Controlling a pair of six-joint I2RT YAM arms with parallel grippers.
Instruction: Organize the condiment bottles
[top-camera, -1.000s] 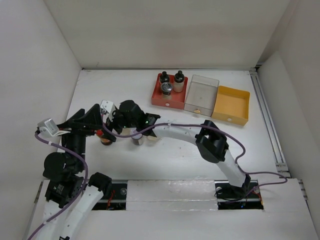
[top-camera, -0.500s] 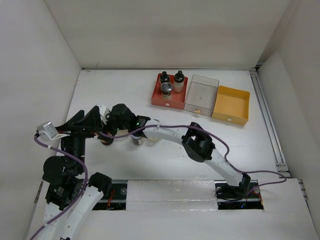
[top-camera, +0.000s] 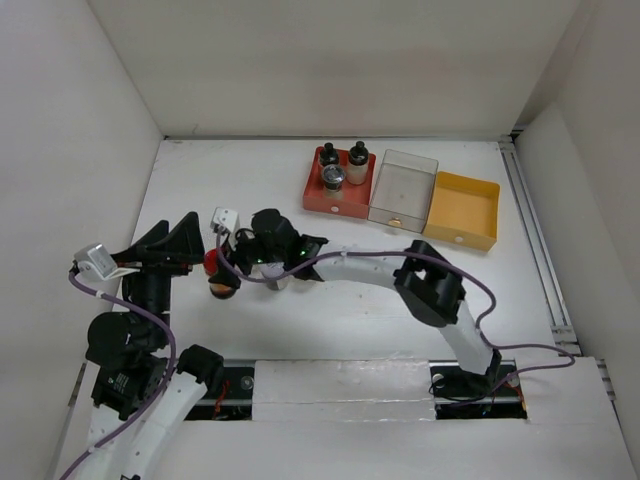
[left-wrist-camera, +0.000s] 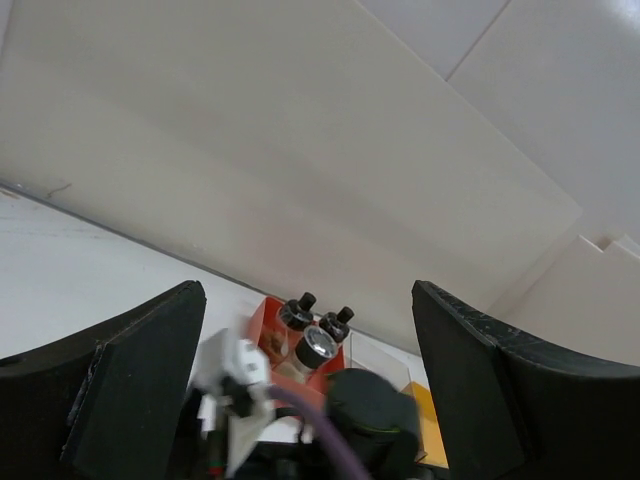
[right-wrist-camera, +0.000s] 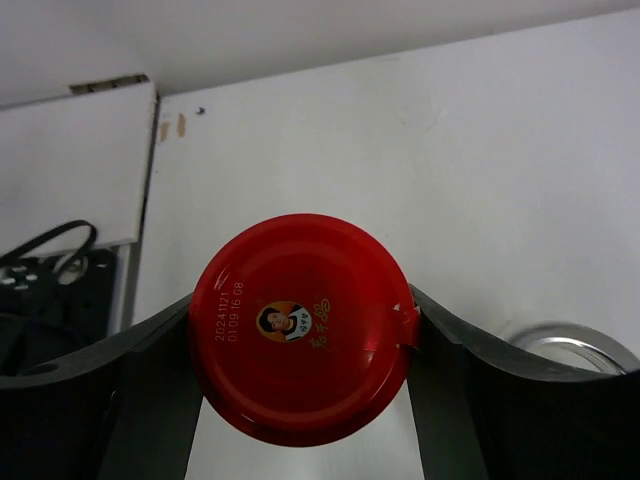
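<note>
Right fingers (right-wrist-camera: 450, 380): closed against a red-capped jar (right-wrist-camera: 300, 340), one finger touching each side of its cap.
Red-capped jar: left of centre in the top view, cap facing up; whether it stands on the worktop (top-camera: 260, 180) or is lifted cannot be told.
Left fingers (left-wrist-camera: 130, 390): spread wide with nothing between them, at the left of the top view, just beside the jar.
Silver-lidded bottle (right-wrist-camera: 572, 345): lower right corner of the right wrist view, just beside the right fingers; only part of its lid shows.
Three bottles (top-camera: 334, 178): upright in the red tray (top-camera: 345, 205), upper centre of the top view, two black-capped ones behind one with a silver top.
Clear tray (top-camera: 405, 185): touching the right side of the red tray.
Yellow tray (top-camera: 462, 210): right of the clear tray.
</note>
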